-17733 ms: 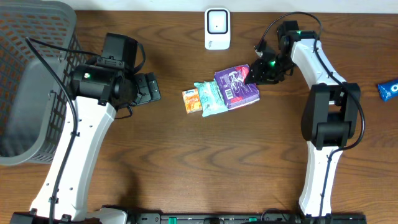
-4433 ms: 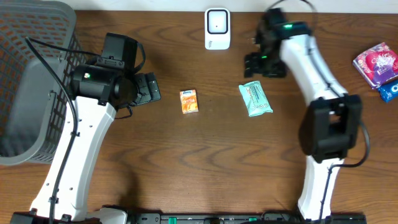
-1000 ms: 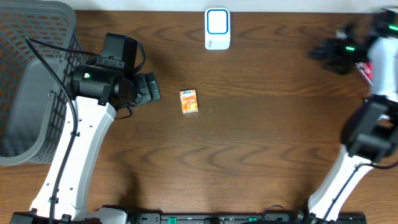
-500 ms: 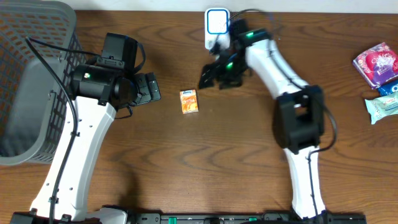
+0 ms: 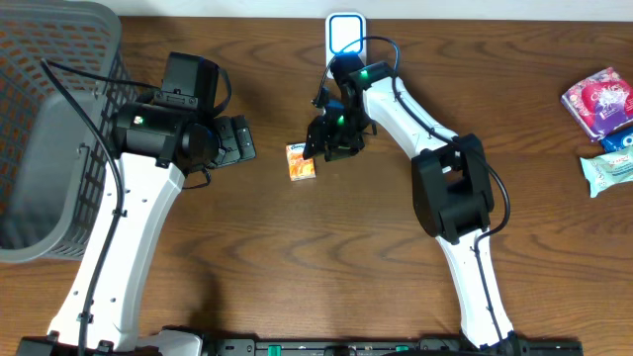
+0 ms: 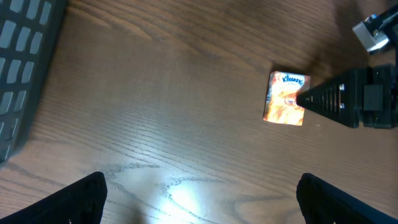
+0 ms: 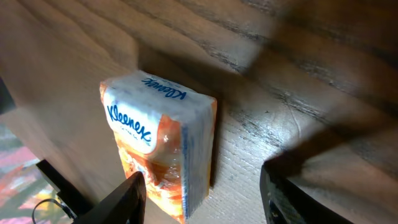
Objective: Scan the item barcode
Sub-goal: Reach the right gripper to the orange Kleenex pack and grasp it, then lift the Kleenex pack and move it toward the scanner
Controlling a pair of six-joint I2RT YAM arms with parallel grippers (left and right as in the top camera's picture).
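The item is a small orange Kleenex tissue pack [image 5: 302,161] lying flat on the wood, left of centre. It also shows in the left wrist view [image 6: 286,98] and close up in the right wrist view [image 7: 161,155]. My right gripper [image 5: 324,146] is down at the pack's right end, open. Its fingers straddle the pack, with a gap of bare wood on one side [image 7: 202,190]. The white barcode scanner [image 5: 344,44] stands at the table's far edge, just behind that arm. My left gripper [image 6: 202,208] hovers open and empty to the pack's left.
A grey mesh basket [image 5: 49,119] fills the far left. At the right edge lie a purple packet [image 5: 599,101], a blue packet [image 5: 623,143] and a teal packet [image 5: 605,172]. The right arm's black body [image 6: 351,99] shows in the left wrist view.
The right arm swung from the far right edge across to the scanner, then down onto the orange pack. Its jaws have narrowed. The left arm has not moved.
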